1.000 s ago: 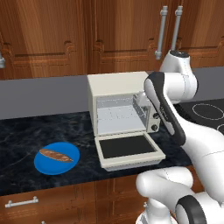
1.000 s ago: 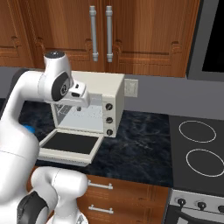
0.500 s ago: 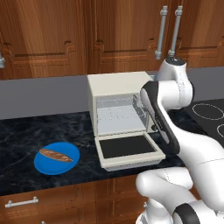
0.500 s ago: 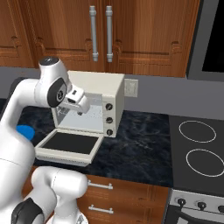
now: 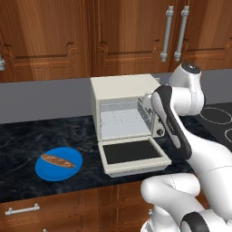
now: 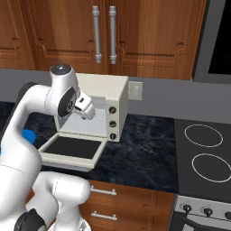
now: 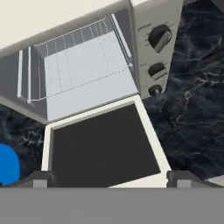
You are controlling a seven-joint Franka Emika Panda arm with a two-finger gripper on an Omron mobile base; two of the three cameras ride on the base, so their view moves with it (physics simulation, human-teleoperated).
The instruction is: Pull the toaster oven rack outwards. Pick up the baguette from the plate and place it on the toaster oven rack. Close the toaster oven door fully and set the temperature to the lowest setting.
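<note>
The cream toaster oven [image 5: 123, 89] stands on the dark counter with its door [image 5: 132, 152] dropped flat, dark glass facing up. The wire rack [image 7: 83, 64] lies inside the cavity, its front edge about level with the opening. My gripper [image 5: 147, 106] hovers open and holding nothing in front of the cavity's upper right, above the door [image 7: 103, 146], which lies under the gripper [image 7: 111, 176]. The brown baguette [image 5: 57, 160] lies on the blue plate [image 5: 71, 169], left of the oven. Three knobs [image 7: 159, 36] run down the right panel.
Wooden cabinets with bar handles [image 5: 167, 32] hang above the grey backsplash. A black stovetop [image 6: 204, 153] lies right of the oven, with a wall outlet [image 6: 134, 90] behind. Drawers [image 5: 22, 210] run below the counter edge.
The arm's elbow has dropped and the hand has sunk a little and shifted toward the oven opening. The gripper stays open. Oven, door, plate and baguette have not moved.
</note>
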